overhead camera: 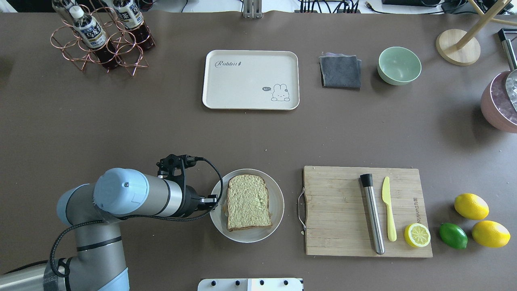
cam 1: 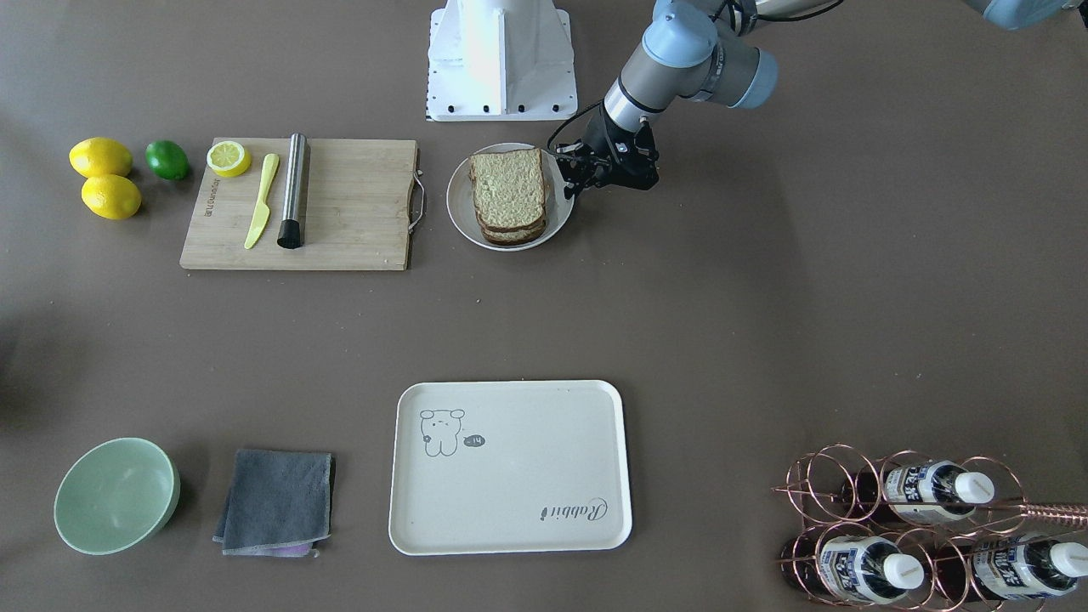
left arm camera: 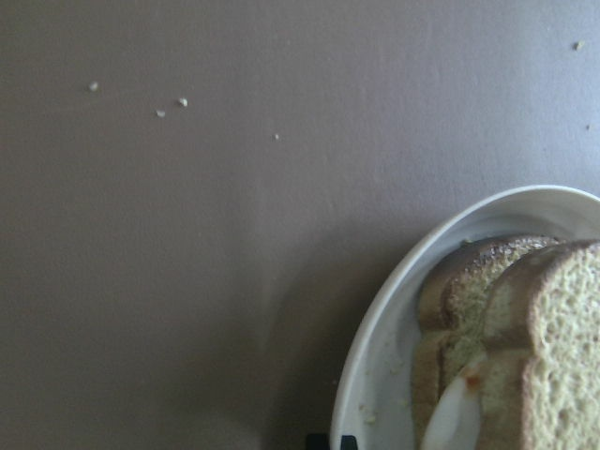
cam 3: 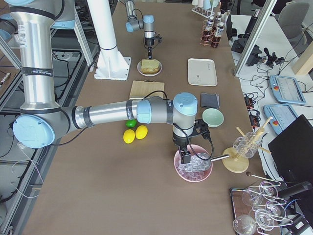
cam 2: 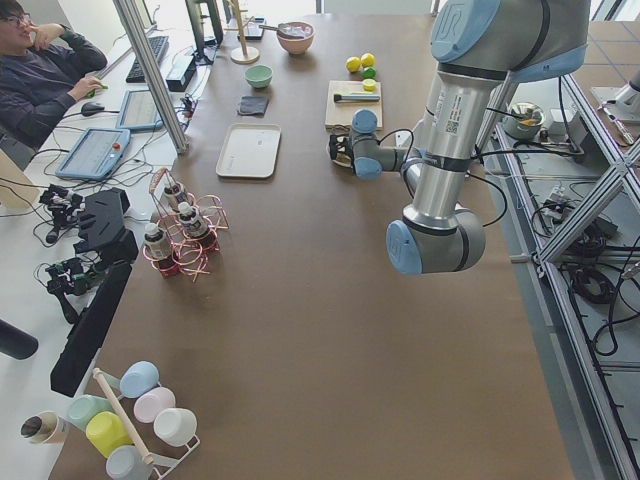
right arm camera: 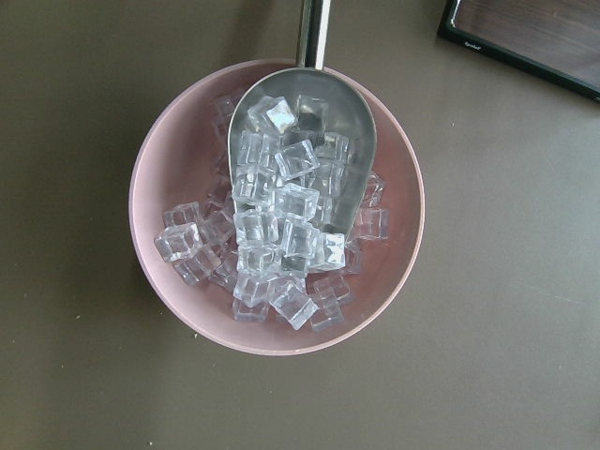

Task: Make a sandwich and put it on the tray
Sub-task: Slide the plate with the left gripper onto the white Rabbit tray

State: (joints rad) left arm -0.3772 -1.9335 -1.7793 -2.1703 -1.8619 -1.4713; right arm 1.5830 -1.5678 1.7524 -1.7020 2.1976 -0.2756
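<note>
The sandwich [cam 1: 508, 191] sits stacked on the plate [cam 1: 456, 208] — not yet on the tray [cam 1: 510, 476]; left tool [cam 1: 580, 172] (closed) grips the plate's rim; right tool [cam 3: 185, 157] — cannot tell.

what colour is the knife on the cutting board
Pale yellow knife; clearest in the overhead exterior view.

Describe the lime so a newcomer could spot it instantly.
On the right half of the overhead view lies a wooden cutting board. Past its short end nearest the lemon half sit three whole fruits. The lime is the only green one, beside two yellow lemons.
</note>
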